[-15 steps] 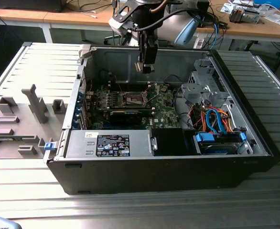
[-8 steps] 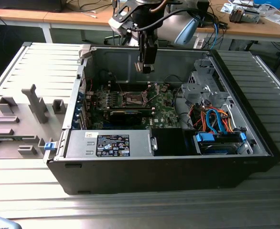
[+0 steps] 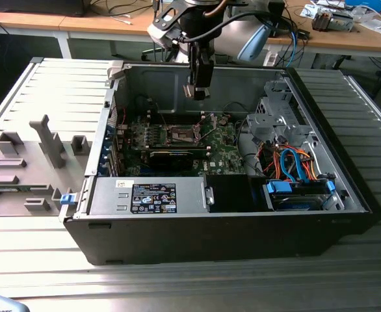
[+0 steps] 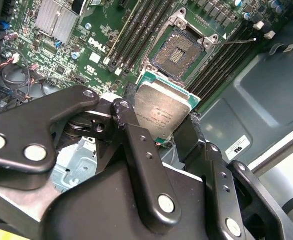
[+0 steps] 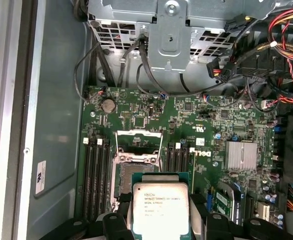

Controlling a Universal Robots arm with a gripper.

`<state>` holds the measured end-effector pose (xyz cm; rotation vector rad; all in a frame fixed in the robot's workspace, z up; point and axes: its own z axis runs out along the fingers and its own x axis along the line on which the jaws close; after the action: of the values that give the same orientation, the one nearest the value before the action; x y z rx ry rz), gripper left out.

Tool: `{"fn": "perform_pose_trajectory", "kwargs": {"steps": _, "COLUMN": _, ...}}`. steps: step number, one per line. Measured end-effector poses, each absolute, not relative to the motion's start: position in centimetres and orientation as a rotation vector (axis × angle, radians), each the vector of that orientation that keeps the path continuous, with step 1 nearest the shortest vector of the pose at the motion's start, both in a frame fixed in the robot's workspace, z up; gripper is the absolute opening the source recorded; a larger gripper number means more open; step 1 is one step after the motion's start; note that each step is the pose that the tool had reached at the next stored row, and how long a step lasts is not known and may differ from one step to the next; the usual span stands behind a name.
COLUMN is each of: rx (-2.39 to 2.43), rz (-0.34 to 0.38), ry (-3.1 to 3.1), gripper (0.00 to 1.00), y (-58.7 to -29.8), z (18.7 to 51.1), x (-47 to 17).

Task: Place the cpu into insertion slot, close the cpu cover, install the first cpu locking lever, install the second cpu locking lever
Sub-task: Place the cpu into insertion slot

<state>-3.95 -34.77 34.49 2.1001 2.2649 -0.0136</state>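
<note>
The cpu [image 4: 162,107] is held clear of the green circuit board [image 5: 211,120], silvery top face outward, and is not seated. In both wrist views it hangs just beside the insertion slot [image 4: 179,50], over the slot's near edge.

The gripper [image 3: 197,92] has its jaws closed on two opposite edges of the chip, with one black finger [image 4: 136,135] pressed against each side.

The slot's contact field is exposed and unoccupied. In the first wrist view the cpu cover [image 5: 138,159] stands swung up at the slot's far edge, so its square window does not lie over the contacts. Banks of narrow black memory slots [image 5: 97,175] flank the slot on both sides.

The board lies on the floor of the open computer case [image 3: 210,234], toward its rear wall. The case rests on a ribbed metal table [image 3: 177,286], and the arm reaches in from above the rear wall.
</note>
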Motion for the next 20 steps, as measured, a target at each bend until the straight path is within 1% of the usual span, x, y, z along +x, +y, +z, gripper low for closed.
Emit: {"fn": "perform_pose_trajectory", "kwargs": {"steps": 20, "rx": 2.131, "rz": -0.015, "ry": 2.236, "gripper": 0.55, "y": -34.77, "z": 34.49, "x": -3.95}}
